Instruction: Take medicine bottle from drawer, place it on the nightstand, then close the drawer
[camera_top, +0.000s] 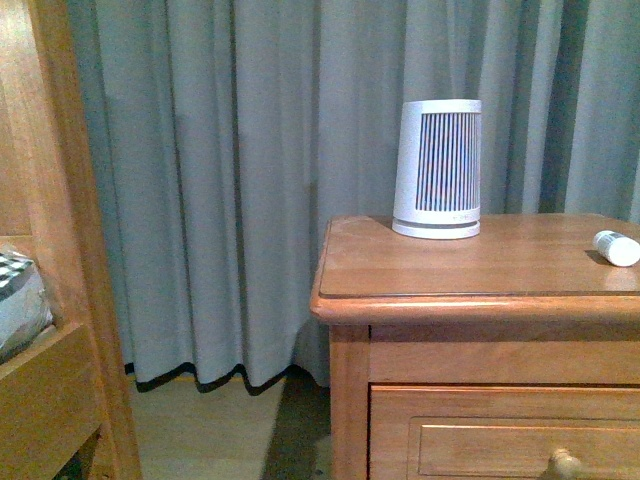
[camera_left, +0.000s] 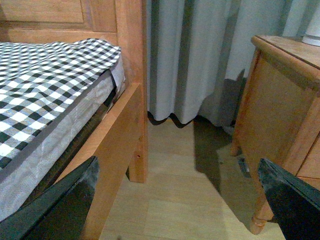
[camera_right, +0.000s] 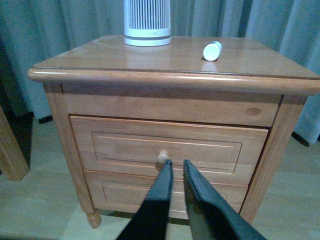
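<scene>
Medicine bottle (camera_right: 212, 50) lies on the nightstand (camera_right: 175, 75); right gripper (camera_right: 176, 167), fingers nearly together, holds nothing near the drawer (camera_right: 167, 150), apparently shut.

Place: a bedroom in a home.
Bed: wooden bed frame (camera_left: 125, 125) holding a mattress under a black-and-white checked sheet (camera_left: 45, 75).
Bedside furniture: orange-brown nightstand (camera_right: 170, 80) with knobbed drawers, standing near the bed.
Window side: long grey curtains (camera_top: 230, 180) hanging down to the floor.
Floor: pale wood-look flooring (camera_left: 185, 185).
On the nightstand: a white ribbed cylinder (camera_top: 437, 168), a small medicine bottle (camera_right: 212, 51).
</scene>
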